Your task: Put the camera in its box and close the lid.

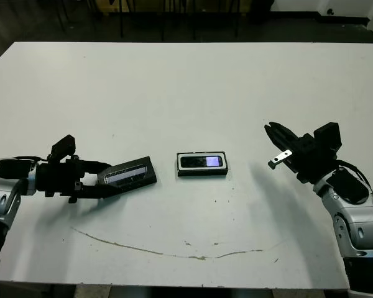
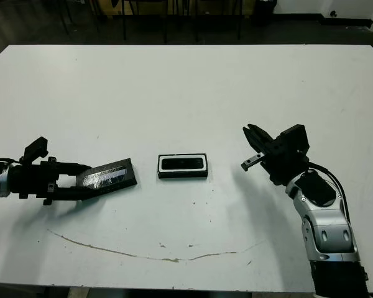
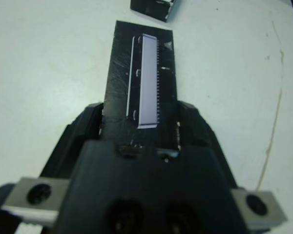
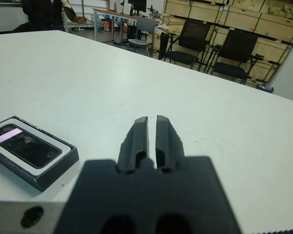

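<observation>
- At centre frame on the white table [image 1: 186,87], the slim black bar camera [image 1: 201,162] lies inside the shallow white-lined black box [image 1: 202,172].
- Left of it, the left gripper [image 1: 105,180] clamps the flat black lid [image 1: 130,172] with its silvery strip; no writing is readable.
- At right, the right gripper [image 1: 275,133] hovers, fingers nearly together, holding nothing.

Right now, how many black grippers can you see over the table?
2. The left gripper clasps the lid at the table's left; the right gripper hangs empty at the right.
</observation>
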Robot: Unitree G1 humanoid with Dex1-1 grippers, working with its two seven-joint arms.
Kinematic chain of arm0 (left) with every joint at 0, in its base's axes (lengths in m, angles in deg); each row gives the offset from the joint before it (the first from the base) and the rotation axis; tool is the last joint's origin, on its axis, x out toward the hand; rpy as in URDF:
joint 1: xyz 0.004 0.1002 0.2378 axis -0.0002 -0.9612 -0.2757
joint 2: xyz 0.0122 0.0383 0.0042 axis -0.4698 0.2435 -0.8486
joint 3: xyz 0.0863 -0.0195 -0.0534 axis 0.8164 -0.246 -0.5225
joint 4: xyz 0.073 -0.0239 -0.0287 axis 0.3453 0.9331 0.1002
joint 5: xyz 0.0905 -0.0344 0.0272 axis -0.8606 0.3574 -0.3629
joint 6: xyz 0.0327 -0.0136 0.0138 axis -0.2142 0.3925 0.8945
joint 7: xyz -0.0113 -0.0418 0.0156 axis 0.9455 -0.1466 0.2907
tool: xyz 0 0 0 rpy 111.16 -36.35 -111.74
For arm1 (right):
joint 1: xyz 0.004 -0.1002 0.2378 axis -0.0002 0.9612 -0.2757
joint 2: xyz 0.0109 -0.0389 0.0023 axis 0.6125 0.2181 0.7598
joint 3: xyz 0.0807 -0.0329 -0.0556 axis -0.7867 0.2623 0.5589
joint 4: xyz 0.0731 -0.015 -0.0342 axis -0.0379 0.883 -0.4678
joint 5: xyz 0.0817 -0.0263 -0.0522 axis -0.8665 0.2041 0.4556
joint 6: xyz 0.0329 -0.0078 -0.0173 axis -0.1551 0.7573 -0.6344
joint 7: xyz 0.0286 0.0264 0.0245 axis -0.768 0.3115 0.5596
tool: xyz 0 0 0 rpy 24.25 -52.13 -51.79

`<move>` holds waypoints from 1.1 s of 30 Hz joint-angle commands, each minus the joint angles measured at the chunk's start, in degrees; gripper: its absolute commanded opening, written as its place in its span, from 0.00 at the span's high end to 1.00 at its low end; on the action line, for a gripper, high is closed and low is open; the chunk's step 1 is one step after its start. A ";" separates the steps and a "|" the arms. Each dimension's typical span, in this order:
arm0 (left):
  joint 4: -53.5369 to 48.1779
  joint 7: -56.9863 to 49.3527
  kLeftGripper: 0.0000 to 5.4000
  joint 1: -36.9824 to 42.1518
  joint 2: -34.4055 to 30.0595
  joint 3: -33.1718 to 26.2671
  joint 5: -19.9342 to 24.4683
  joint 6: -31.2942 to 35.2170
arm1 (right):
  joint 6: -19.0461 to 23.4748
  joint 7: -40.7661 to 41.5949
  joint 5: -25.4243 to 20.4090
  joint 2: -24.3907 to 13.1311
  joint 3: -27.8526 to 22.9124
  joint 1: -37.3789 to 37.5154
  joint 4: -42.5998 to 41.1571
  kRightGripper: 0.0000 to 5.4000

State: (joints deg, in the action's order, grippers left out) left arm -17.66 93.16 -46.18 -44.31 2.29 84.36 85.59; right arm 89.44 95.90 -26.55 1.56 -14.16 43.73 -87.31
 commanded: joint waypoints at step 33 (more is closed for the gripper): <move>6.59 -0.91 0.50 19.00 12.87 7.20 3.24 7.77 | 1.82 -2.02 0.93 -0.07 1.02 1.64 -1.90 1.00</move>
State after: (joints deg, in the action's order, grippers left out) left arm -12.84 91.61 -27.94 -31.82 8.63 88.93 93.89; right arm 90.13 93.97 -25.85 1.78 -13.13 44.52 -89.57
